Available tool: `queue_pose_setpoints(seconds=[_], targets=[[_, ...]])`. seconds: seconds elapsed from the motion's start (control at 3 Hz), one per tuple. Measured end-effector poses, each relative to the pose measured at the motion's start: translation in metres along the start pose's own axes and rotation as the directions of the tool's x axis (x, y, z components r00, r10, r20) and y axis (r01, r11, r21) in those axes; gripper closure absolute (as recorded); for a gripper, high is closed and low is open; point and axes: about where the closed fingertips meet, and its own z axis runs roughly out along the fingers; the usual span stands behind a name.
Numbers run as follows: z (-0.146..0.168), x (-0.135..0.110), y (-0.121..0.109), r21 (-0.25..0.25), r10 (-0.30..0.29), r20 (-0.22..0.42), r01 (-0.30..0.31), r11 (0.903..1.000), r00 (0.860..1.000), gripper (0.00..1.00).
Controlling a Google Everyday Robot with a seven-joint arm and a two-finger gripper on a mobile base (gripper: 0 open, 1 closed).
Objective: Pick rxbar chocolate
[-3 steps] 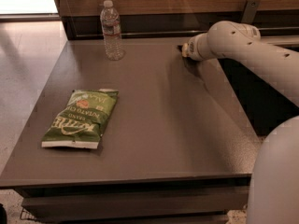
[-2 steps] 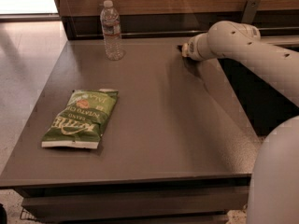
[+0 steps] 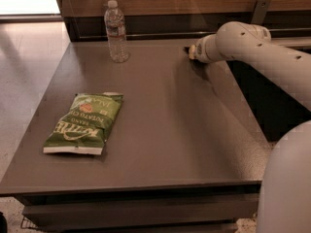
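In the camera view, the robot's arm (image 3: 257, 50) reaches across the far right of the surface (image 3: 165, 144). Its end effector (image 3: 190, 53) sits low at the back edge, close to the dark wall strip. The pale, rounded wrist housing covers most of it, and the gripper is closed, but I cannot tell whether it has hold of anything.

The rxbar chocolate cannot be made out as a separate shape. Only a small dark patch shows at the tip of the end effector, against a dark surface. The low reach into that corner suggests the bar lies there, under or just in front of the end effector. A flat bar in a slick wrapper would call for this kind of low approach.

The Kettle chip bag (image 3: 83, 124) lies flat near the front left, well apart from the arm. It is green, crinkled and glossy, with a white sealed edge. A clear plastic water bottle (image 3: 116, 31) stands upright at the back left, ribbed and white-capped. The surface is matte dark brown and smooth.
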Motion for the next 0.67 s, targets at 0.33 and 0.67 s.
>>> queue_pose_setpoints(seconds=[0.33,0.67], targets=[[0.0000,0.0000,0.0000,0.000,0.000,0.000,0.000,1.0000,1.000,1.00],[-0.0002,-0.0003,0.0000,0.000,0.000,0.000,0.000,1.0000,1.000,1.00]])
